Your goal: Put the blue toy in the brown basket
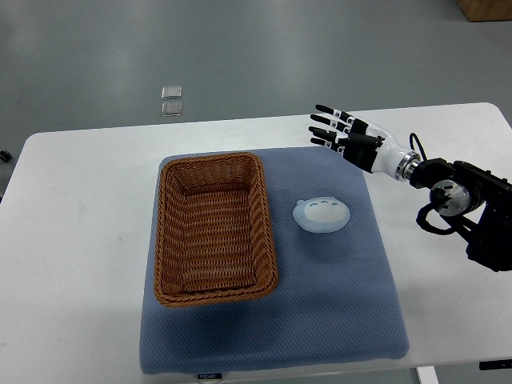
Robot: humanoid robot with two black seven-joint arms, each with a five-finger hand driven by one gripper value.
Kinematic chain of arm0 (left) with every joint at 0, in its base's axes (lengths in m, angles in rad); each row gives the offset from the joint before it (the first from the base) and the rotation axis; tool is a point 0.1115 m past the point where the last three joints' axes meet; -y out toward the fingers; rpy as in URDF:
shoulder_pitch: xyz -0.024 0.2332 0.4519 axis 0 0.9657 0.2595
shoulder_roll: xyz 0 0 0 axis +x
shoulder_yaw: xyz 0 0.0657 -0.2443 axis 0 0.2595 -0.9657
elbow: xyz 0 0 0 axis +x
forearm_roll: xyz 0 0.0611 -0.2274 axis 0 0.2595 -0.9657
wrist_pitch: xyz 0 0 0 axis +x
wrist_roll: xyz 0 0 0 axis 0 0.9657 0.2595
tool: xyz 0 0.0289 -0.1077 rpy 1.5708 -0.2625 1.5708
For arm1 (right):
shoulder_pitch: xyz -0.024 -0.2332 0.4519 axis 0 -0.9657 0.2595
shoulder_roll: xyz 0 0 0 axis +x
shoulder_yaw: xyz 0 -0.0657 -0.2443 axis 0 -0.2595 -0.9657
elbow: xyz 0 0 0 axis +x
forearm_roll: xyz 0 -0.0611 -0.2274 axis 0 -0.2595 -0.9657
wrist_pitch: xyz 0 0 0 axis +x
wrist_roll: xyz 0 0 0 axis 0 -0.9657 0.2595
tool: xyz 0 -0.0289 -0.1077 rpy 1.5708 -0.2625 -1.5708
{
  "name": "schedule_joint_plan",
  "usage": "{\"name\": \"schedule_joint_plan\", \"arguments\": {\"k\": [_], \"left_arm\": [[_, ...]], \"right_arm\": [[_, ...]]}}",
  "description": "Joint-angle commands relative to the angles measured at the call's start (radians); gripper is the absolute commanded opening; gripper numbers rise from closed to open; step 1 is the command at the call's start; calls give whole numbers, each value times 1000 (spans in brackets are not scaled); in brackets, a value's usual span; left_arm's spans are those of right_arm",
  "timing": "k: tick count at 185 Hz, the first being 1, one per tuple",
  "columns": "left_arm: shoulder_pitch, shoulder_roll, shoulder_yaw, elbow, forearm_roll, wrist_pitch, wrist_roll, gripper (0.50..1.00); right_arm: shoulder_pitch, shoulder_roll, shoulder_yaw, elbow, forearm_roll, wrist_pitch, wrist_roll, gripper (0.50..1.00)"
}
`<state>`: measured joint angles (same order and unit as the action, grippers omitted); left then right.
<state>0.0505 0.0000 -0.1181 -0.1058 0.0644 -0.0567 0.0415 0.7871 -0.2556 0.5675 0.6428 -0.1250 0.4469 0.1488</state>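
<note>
The blue toy lies on the grey-blue mat, just right of the brown basket and apart from it. Your right hand hovers beyond the mat's far right corner over the white tabletop, fingers spread, holding nothing.

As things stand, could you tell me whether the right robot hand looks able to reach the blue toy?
Probably yes. The right robot hand hovers open beyond the blue toy, which lies alone on the mat beside the brown basket, with nothing between them.
</note>
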Motion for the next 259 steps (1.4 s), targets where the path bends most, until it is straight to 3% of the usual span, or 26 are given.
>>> {"name": "schedule_joint_plan", "arguments": {"k": [1,75,113,130,168,229,259], "left_arm": [[2,0,0,-3,0,0,0,1000],[2,0,2,0,0,6,0,1000],[-12,0,0,-8,0,6,-2,1000],[-14,0,3,-9,0,6,-2,1000],[-12,0,3,-8,0,6,-2,1000],[-12,0,2,-8,0,6,0,1000],[-12,0,3,-9,0,6,-2,1000]], "right_arm": [[0,6,-3,1,-4,1,0,919],[3,-1,-6,1,-8,4,0,919],[4,-16,-9,26,-133,33,12,917],[6,-51,-9,67,-255,72,75,915],[1,-116,-9,158,-657,59,202,913],[15,-221,-38,304,-1047,59,273,915],[35,-238,-58,313,-1188,56,301,913]]}}
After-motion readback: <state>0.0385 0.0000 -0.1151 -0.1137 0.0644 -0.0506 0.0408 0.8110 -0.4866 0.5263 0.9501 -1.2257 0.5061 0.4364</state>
